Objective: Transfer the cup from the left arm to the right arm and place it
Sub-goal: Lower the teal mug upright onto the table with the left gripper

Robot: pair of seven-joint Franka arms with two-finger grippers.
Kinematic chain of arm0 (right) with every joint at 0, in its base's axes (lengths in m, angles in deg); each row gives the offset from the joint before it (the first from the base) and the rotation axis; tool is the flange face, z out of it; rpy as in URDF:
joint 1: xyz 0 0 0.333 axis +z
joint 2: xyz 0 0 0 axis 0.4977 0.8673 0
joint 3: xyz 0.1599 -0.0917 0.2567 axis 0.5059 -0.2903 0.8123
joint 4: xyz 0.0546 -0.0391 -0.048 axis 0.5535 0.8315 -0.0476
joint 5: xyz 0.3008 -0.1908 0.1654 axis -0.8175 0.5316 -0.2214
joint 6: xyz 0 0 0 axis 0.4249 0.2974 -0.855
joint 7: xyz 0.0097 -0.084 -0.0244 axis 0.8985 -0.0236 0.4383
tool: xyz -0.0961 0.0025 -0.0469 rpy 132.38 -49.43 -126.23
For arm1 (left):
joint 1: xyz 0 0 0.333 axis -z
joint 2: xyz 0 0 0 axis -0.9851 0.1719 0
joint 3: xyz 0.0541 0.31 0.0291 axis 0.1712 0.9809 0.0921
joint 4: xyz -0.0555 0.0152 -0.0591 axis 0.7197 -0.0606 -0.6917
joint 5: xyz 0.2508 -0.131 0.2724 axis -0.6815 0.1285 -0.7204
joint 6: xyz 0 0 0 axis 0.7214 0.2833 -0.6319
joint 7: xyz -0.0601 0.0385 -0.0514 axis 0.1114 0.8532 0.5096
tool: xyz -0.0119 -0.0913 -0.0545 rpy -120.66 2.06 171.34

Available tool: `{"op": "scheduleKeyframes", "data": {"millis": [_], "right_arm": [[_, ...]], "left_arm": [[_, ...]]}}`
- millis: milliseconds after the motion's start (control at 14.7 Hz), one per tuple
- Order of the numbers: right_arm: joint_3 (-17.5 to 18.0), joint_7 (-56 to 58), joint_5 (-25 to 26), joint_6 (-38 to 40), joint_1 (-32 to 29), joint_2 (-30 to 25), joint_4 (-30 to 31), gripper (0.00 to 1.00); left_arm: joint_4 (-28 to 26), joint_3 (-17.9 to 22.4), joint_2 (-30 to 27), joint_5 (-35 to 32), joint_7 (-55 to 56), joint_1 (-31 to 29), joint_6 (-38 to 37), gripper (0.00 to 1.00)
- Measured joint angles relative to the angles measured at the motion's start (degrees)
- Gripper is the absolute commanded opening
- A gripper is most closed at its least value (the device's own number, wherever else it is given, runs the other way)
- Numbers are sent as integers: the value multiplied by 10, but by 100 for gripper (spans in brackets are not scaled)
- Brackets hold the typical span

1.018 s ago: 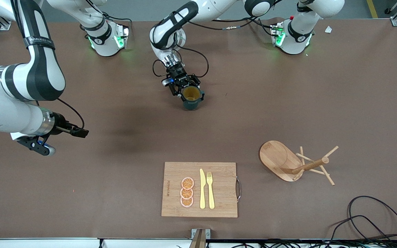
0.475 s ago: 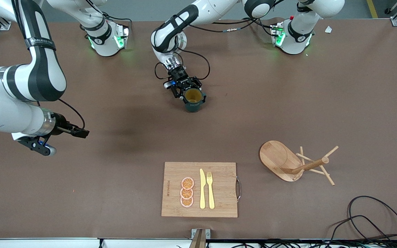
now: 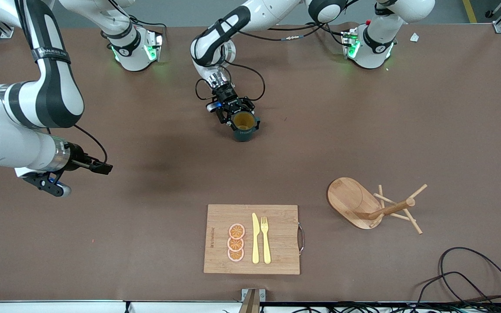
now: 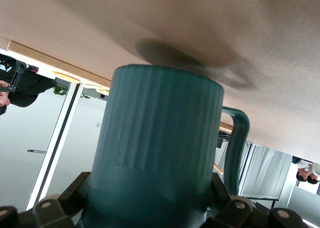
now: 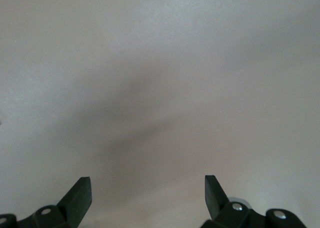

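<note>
The cup, dark teal with ribbed sides and a mustard-yellow inside, is upright with its mouth up, low over the table's middle toward the robots' bases. My left gripper is open around it near the rim, one finger on each side. In the left wrist view the cup fills the space between the left gripper fingers, its handle off to one side. I cannot tell whether its base touches the table. My right gripper hangs open and empty over the right arm's end of the table; the right gripper sees only bare table.
A wooden cutting board with orange slices, a yellow knife and a fork lies near the front edge. A wooden peg rack lies tipped over toward the left arm's end. Black cables lie at that front corner.
The left gripper and the cup have shifted slightly toward the left arm's end of the table. The right arm has hardly moved.
</note>
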Motion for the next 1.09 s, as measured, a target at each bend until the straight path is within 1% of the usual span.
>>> {"op": "scheduleKeyframes", "data": {"millis": [271,543,814,1085], "right_arm": [[0,0,0,-1,0,0,0,100],[0,0,0,-2,0,0,0,100],[0,0,0,-2,1,0,1,100],[1,0,0,-3,1,0,1,100]], "left_arm": [[0,0,0,0,-3,0,0,100],[0,0,0,0,-58,0,5,100],[0,0,0,0,-114,-13,59,100],[0,0,0,0,-121,-22,77,100]]}}
